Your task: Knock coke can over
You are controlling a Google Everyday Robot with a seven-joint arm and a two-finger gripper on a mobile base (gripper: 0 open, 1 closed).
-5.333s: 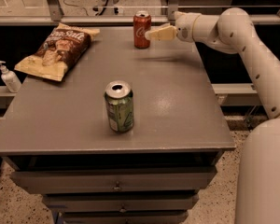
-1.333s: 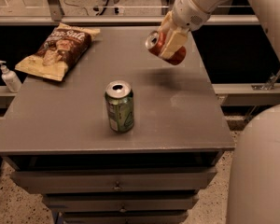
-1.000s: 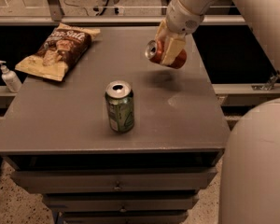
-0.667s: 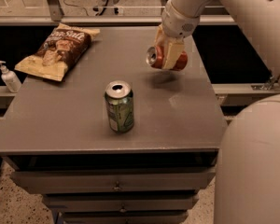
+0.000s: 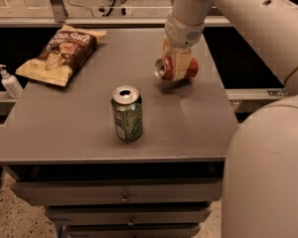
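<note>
1. Coke can first, though it is not the closest thing. Nearest to me is the table's [image 5: 64, 133] front edge with its drawers [image 5: 124, 192] below. On the top stands the green can [image 5: 127, 114], upright and untouched, as it has been throughout.
2. Past it, right of centre, the coke can [image 5: 191, 69] lies on its side in the gripper [image 5: 178, 74], silver top facing left. The tan fingers [image 5: 175, 62] are closed around its middle, so the hand has a firm hold of it.
3. What changed: about five seconds ago this can stood upright near the table's far edge, with the gripper just beside it. A second ago it hung tilted, higher above the right half. Now it is level and slightly lower, its shadow sitting right under it. I cannot tell whether it touches the top yet.
4. To my mind the job is nearly done. The can is already off its base and horizontal. What remains is letting go so it rests on its side. Being round, it may roll toward the near or far edge when released.
5. Farther back on the left lies the chip bag [image 5: 59, 53], flat, well apart from both cans. A pump bottle [image 5: 9, 82] stands off the table's left side.
6. Close by, the white arm [image 5: 198, 9] reaches down from the upper right.
</note>
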